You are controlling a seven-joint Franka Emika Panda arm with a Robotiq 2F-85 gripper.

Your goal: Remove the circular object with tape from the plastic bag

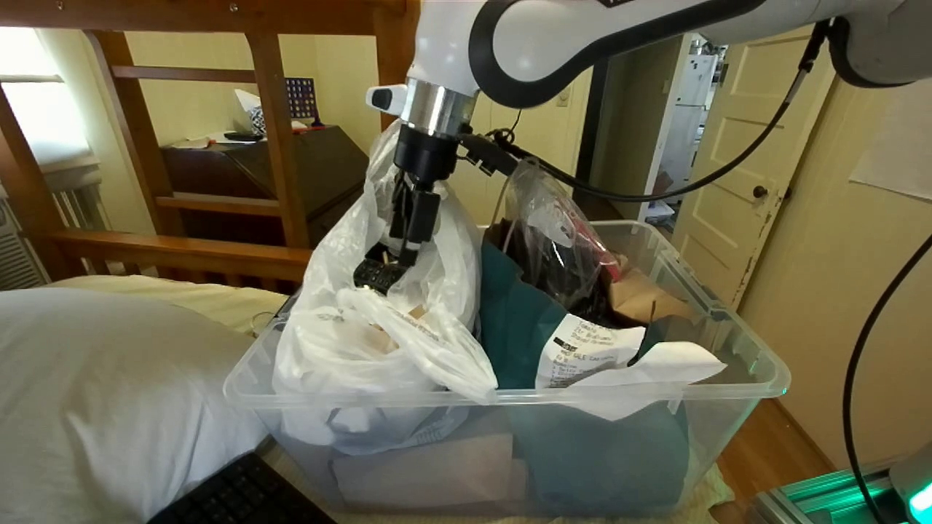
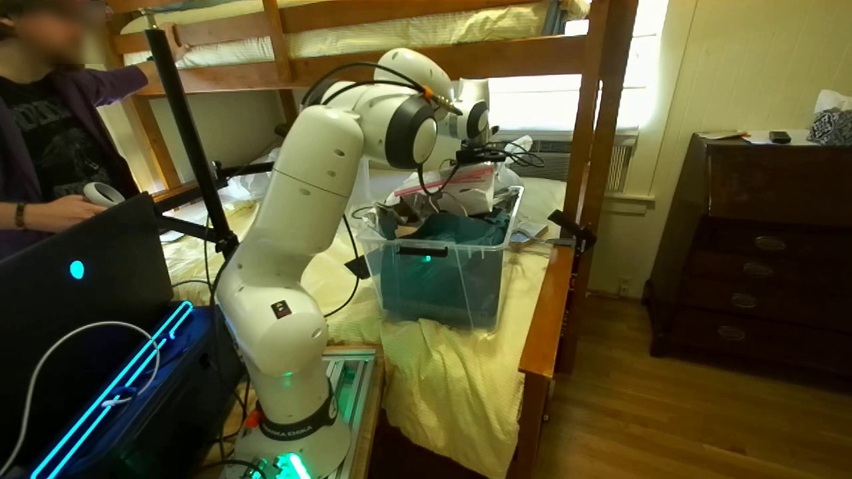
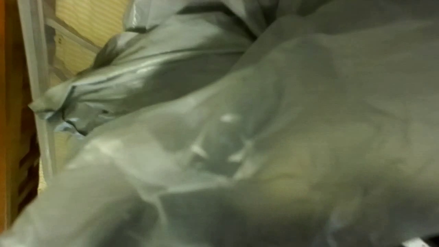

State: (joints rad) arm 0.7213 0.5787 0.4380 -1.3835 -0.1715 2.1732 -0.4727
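The white plastic bag (image 1: 328, 342) stands in the left part of the clear bin in an exterior view, its tall handles raised around the gripper. A black, rounded, textured object (image 1: 377, 276), seemingly the circular object, shows at the bag's opening. My gripper (image 1: 405, 253) points down into the bag, its fingertips at the object's upper right edge. The open fingers do not grip it; I cannot tell whether they touch it. In the wrist view the blurred bag (image 3: 308, 103) covers nearly everything and hides the fingers and object. The arm and bin contents hide the gripper in an exterior view (image 2: 472, 143).
The clear bin (image 1: 743, 389) also holds a clear bag with dark contents (image 1: 553, 240), a teal bag (image 1: 513, 320) and a receipt (image 1: 586, 349). A wooden ladder (image 1: 280, 145) stands behind. A pillow (image 1: 109, 378) and black keyboard (image 1: 240, 495) lie beside the bin.
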